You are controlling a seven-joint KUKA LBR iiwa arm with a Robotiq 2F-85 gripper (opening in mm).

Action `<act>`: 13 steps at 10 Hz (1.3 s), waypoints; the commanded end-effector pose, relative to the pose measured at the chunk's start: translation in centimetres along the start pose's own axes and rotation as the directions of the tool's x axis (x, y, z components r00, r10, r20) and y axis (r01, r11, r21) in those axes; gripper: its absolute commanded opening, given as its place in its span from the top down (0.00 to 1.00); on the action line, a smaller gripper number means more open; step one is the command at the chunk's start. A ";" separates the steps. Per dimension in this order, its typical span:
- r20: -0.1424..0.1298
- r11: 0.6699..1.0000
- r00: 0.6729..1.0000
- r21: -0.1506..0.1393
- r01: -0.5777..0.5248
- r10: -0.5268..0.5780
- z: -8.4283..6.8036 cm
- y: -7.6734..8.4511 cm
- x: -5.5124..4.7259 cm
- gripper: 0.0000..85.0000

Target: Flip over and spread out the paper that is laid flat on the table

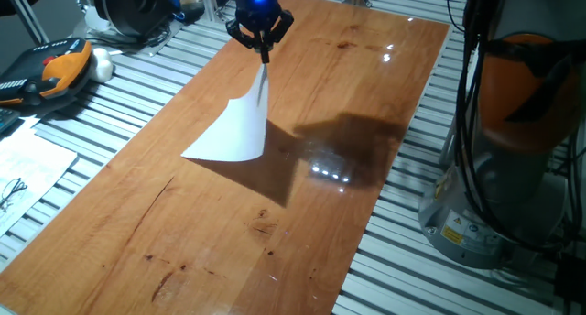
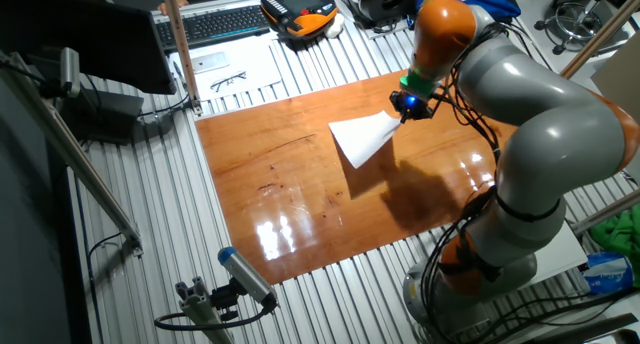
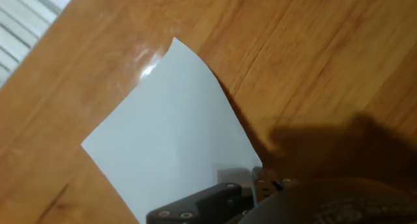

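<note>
One fixed view is showing the gripper [image 1: 263, 42] hanging above the far half of the table [image 1: 229, 242], its two fingers pinched together on one corner of the paper [image 1: 236, 127]. The sheet is draping down from that corner like a tent, its lower edge hanging above the wood while the rest is curving up off the board and casting a dark shadow toward the near right. Only a blank white face is showing in this view; the printed side is not visible, so which face is turned outward cannot be settled. The other fixed view is showing the same thing from the opposite side: the gripper [image 2: 410, 105] is clamping the raised corner and the paper [image 2: 365, 137] is fanning out below it toward the middle of the table [image 2: 270, 184]. The hand view is looking down along the fingers [image 3: 202, 208] and is showing the paper [image 3: 169, 139] spreading away beneath them, plain white, with the reddish table [image 3: 313, 61] around it. Judged from this, the task is partway along: the sheet is picked up and lifted by one corner, but it is not yet turned over and nothing is spread flat. What is remaining looks to be carrying the held corner across so the sheet rolls onto its other face, then laying it down smooth and letting go.
</note>
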State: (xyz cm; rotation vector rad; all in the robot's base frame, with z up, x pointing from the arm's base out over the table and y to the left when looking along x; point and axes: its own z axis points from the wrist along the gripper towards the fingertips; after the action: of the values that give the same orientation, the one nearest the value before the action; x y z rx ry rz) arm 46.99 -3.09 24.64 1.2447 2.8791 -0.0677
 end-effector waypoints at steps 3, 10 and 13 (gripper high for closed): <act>0.042 0.894 0.894 -0.009 0.447 -0.447 -0.1 -0.1 0.2 1.00; 0.038 0.798 0.797 0.037 0.601 -0.602 -0.1 -0.1 0.2 1.00; -0.004 0.821 0.828 -0.126 0.557 -0.561 -0.1 -0.1 0.2 1.00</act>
State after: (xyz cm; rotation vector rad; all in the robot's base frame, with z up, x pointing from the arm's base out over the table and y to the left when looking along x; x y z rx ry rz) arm 46.76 -2.99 24.79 0.5645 3.0966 0.0257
